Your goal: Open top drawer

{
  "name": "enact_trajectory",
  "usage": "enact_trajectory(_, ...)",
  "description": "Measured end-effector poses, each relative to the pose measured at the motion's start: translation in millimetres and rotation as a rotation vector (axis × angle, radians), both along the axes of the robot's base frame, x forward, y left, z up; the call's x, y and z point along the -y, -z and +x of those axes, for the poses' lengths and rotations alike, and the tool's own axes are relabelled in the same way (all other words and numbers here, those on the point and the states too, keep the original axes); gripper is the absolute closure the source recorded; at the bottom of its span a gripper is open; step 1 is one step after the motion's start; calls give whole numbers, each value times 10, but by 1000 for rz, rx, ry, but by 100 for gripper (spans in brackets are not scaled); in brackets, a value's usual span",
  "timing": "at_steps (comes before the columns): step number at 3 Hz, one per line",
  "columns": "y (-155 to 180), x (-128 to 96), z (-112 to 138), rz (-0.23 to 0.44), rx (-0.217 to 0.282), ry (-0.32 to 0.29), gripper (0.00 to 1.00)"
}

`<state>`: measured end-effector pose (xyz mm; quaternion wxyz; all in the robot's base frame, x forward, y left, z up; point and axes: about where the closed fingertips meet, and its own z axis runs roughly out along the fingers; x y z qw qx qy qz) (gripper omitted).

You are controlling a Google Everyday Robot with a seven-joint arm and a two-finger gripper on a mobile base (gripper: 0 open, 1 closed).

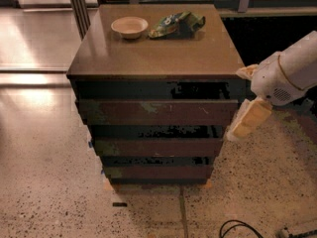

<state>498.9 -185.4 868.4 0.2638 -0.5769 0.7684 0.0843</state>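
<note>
At the near edge of the speckled floor [54, 192], a dark cable [237, 226] curls at about 5 o'clock from the cabinet, and a small black scrap [119, 204] lies just off its foot at 7 o'clock. Three dark reddish-brown drawer fronts rise from there: the bottom drawer [158, 172], the middle drawer [158, 147], then the top drawer [158, 112], the widest and tallest, scratched pale and smudged green. A dark gap runs between it and the worktop [153, 58].

At 3 o'clock from the top drawer, just beside the cabinet's right corner, hangs the claw [247, 95] on its white arm [290, 73]. It is open: one pale finger [246, 72] sits level with the worktop edge and the other slants down beside the drawer's right end, with nothing gripped between them. Whether either touches the wood cannot be told.

Farther back on the worktop, a shallow pale bowl [130, 26] stands at 11 o'clock, and a crumpled green snack bag [177, 25] lies just beside it at 1 o'clock.
</note>
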Motion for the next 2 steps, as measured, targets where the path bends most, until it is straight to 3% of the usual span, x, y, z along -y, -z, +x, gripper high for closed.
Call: enact_trajectory(2, 320, -148, 48, 53, -8, -2, 0)
